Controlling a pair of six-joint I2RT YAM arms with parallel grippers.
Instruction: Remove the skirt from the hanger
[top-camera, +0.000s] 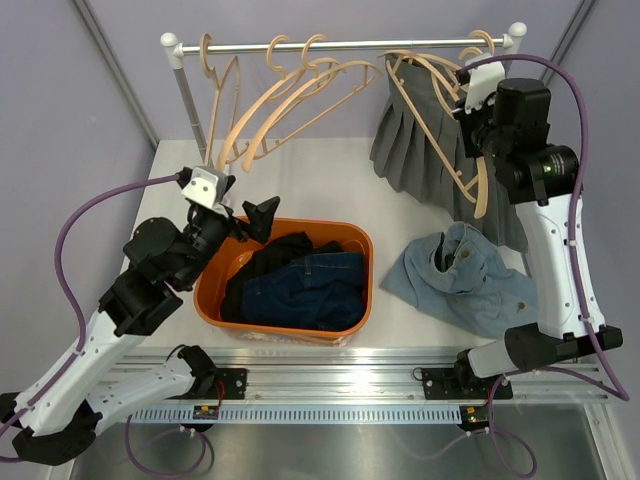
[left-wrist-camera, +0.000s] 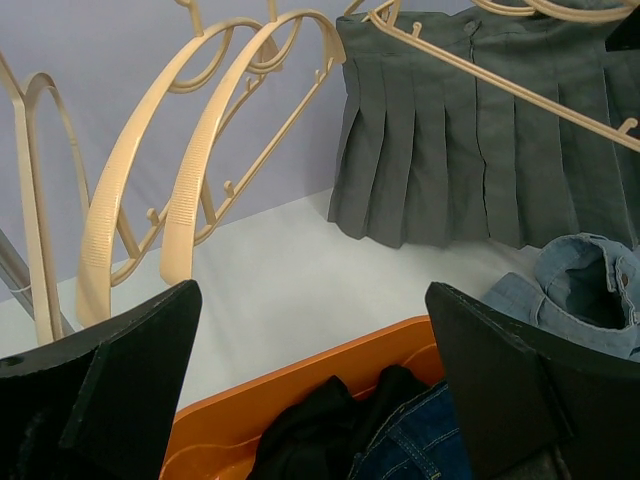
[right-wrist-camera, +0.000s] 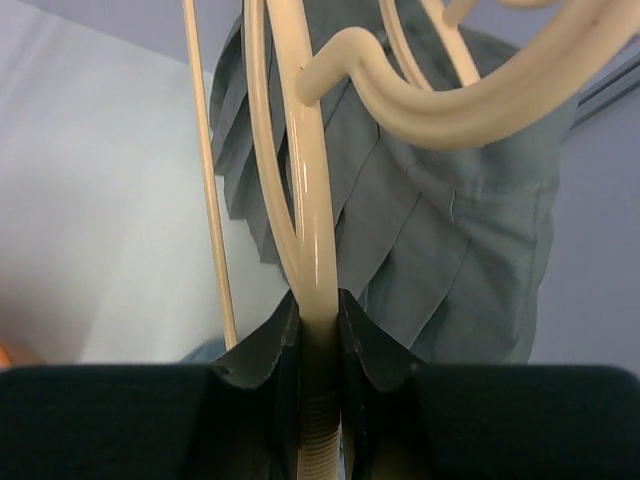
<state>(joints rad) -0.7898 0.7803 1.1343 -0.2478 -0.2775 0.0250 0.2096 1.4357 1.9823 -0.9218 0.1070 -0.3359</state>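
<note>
Left gripper (top-camera: 245, 212) is spread wide open with nothing in it, parked over the back left rim of the orange basket (top-camera: 205, 300). The basket sits near the table's (top-camera: 300, 190) front edge, left of centre, with dark jeans (top-camera: 305, 290) and a black garment (top-camera: 265, 258) piled in. Bare hangers (top-camera: 270, 110) dangle off the rail (top-camera: 340, 44) along the back edge. At the rail's right end the grey pleated skirt (top-camera: 420, 150) hangs above the back right corner. Right gripper (top-camera: 468, 92) is clamped tight on a beige hanger (right-wrist-camera: 310, 230) right in front of the skirt. Light denim piece (top-camera: 460, 280) lies near the front right corner.
</note>
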